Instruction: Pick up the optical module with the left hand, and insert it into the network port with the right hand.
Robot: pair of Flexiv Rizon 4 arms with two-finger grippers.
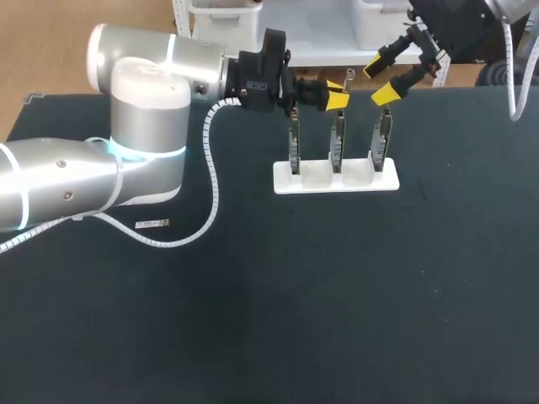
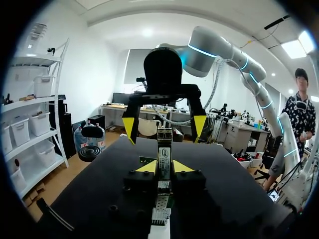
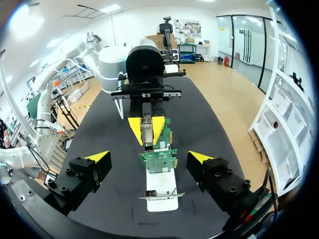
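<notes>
Over the white stand (image 1: 335,180) of network cards (image 1: 337,143), in the head view, the left gripper (image 1: 336,100) is hovering near the right gripper (image 1: 381,78). In the left wrist view, its tips are pinching the optical module (image 2: 163,155) above the middle card. In the right wrist view, the right jaws are standing wide apart, holding nothing. The module is probably light, rigid and slick-cased, and its flat sides look best to grip.

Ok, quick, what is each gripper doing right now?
Left gripper: shut on the optical module.
Right gripper: open, holding nothing.
</notes>
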